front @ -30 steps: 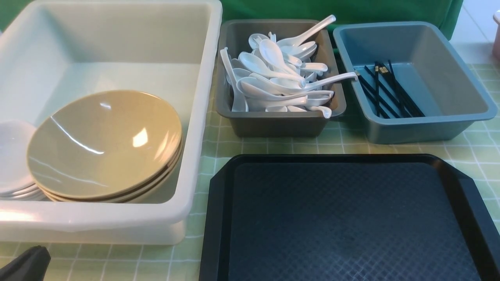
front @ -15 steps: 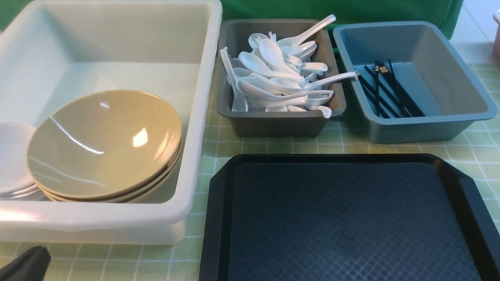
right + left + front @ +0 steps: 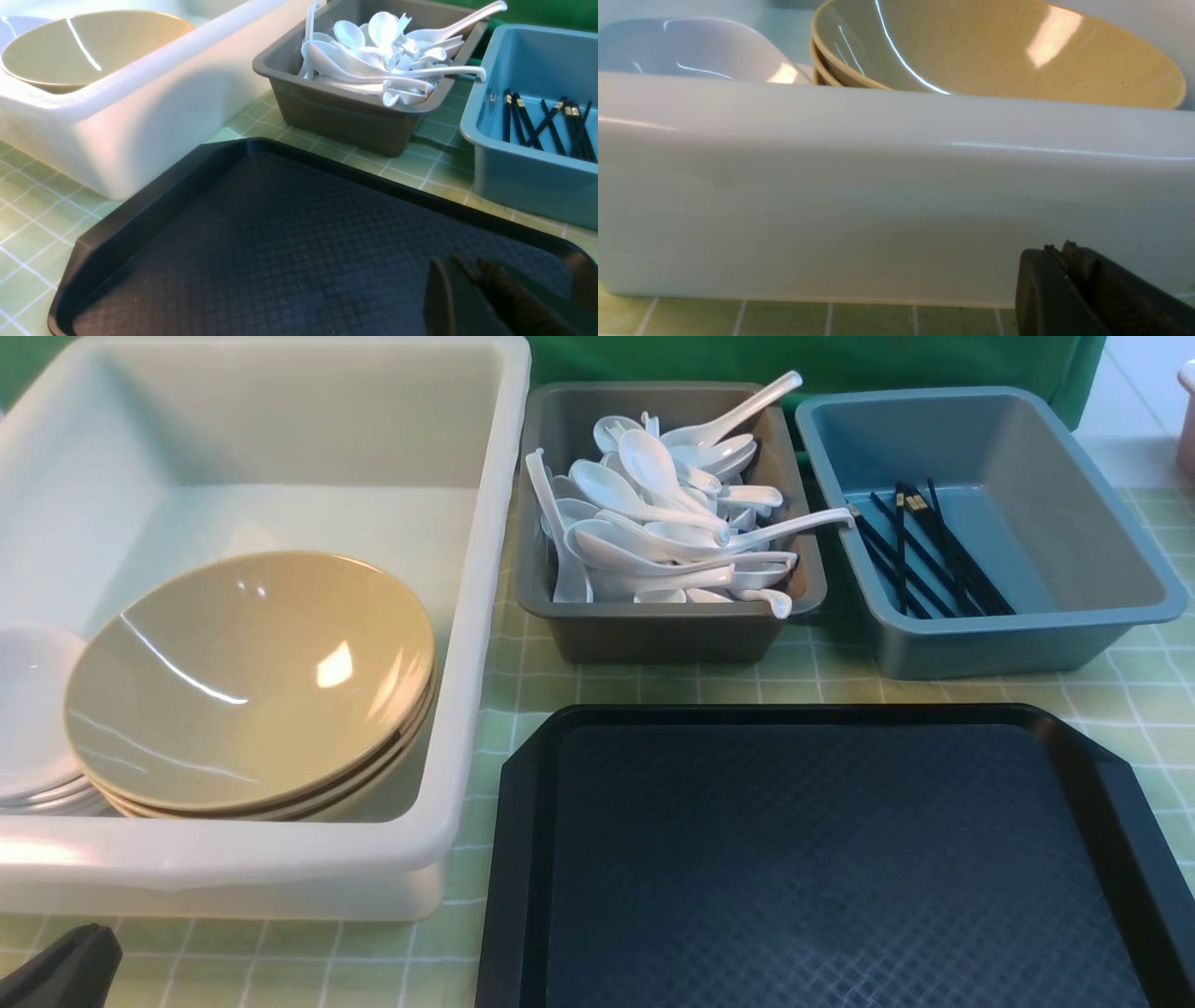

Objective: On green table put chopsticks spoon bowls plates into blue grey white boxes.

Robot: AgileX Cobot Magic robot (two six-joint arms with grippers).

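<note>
Left claw point(image 3: 1069, 261) shut; spoons point(image 3: 667, 527) fill grey box point(image 3: 653, 635).

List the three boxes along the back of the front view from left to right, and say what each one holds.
white box with bowls and plates → grey box heaped with spoons → blue box with chopsticks

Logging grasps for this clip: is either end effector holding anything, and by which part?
Nothing is held. The left end effector is shut on nothing; the right end effector looks nearly shut with nothing between its fingers.
</note>
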